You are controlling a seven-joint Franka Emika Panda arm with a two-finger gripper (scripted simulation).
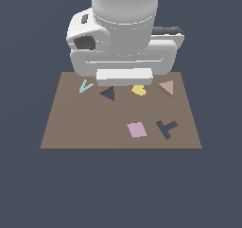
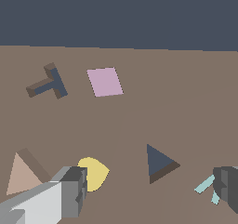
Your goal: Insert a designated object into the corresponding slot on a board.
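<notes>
On the brown board [image 2: 139, 111] lie a pink square [image 2: 105, 82], a dark T-shaped cut-out [image 2: 48, 82], a yellow heart [image 2: 95, 173], a tan triangle [image 2: 22, 174] and a navy triangular slot [image 2: 159, 162]. 2 grey fingers [image 2: 74, 190] stand wide apart, 1 overlapping the heart, the other over a pale blue piece [image 2: 204, 185].

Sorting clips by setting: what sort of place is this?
Likely a simulated tabletop test scene, not a real room: a flat brown board with a triangular slot, a tan triangle piece, and a featureless dark blue-grey backdrop.
</notes>
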